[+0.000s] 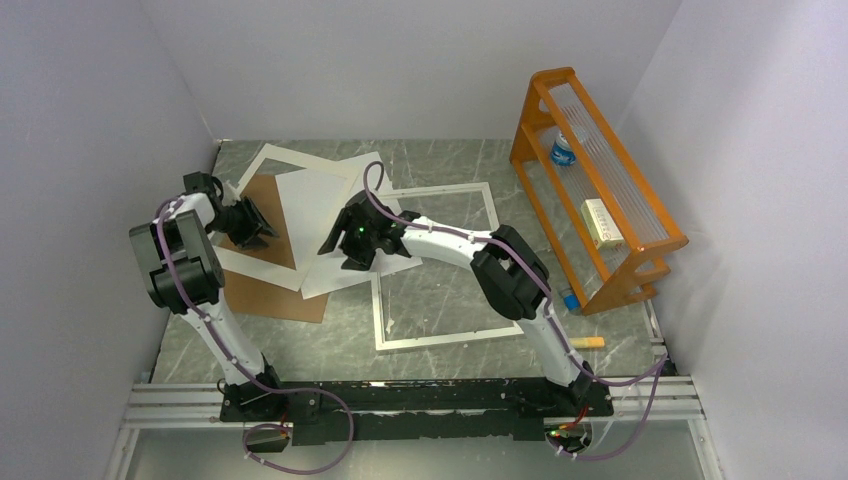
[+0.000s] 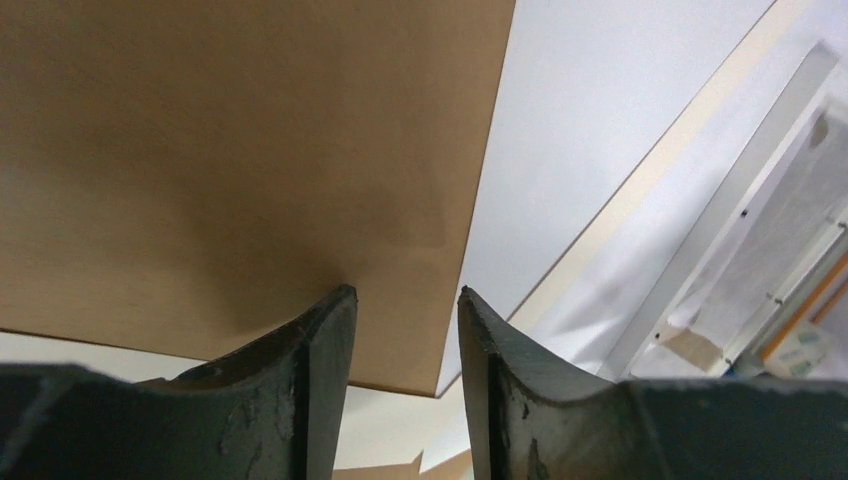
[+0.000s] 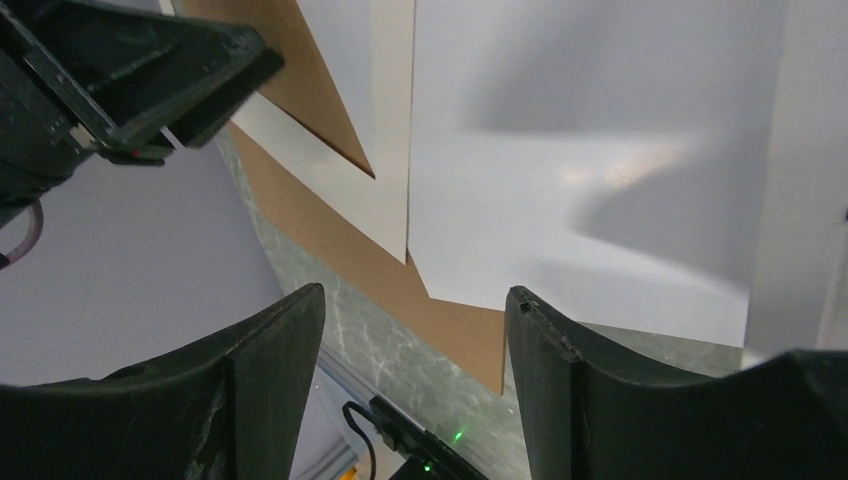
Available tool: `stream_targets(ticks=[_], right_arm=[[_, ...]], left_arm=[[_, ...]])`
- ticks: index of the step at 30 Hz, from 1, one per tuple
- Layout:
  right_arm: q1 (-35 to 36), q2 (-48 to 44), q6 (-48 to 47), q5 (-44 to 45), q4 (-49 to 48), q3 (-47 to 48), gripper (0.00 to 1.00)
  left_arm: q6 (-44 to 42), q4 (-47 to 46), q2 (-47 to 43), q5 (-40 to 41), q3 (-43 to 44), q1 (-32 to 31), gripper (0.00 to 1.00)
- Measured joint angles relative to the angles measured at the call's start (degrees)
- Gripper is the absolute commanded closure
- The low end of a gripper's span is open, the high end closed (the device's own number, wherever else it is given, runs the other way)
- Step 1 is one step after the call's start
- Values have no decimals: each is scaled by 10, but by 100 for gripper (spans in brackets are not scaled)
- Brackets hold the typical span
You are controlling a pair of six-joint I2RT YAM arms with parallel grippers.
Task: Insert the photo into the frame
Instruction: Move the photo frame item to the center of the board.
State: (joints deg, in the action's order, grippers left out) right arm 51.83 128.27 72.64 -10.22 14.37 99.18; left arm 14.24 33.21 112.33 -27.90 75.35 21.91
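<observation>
The photo (image 1: pixel 318 215) lies white side up in the middle of the table, partly under the white card mat (image 1: pixel 268 160) and over the brown backing board (image 1: pixel 275 298). Its right corner overlaps the left edge of the frame (image 1: pixel 440 338), which lies flat to the right. My left gripper (image 1: pixel 250 222) is open and empty, low over the brown board (image 2: pixel 230 150) next to the photo's left edge (image 2: pixel 600 110). My right gripper (image 1: pixel 352 246) is open and empty above the photo's near edge (image 3: pixel 580 170). The printed side is hidden.
An orange rack (image 1: pixel 590 190) with a bottle and a small box stands at the right. A small yellow stick (image 1: pixel 590 342) lies near the frame's front right corner. Grey walls close in on the left, back and right.
</observation>
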Motion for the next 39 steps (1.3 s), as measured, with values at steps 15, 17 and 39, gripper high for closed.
stream_targets(ticks=[15, 17, 39], right_arm=[[0, 15, -9, 27, 65, 20, 31], [0, 15, -9, 28, 68, 21, 31], [11, 35, 6, 29, 60, 17, 41]], left_arm=[[84, 54, -120, 28, -174, -87, 52], [96, 62, -132, 34, -189, -96, 52], [92, 155, -184, 174, -62, -93, 46]])
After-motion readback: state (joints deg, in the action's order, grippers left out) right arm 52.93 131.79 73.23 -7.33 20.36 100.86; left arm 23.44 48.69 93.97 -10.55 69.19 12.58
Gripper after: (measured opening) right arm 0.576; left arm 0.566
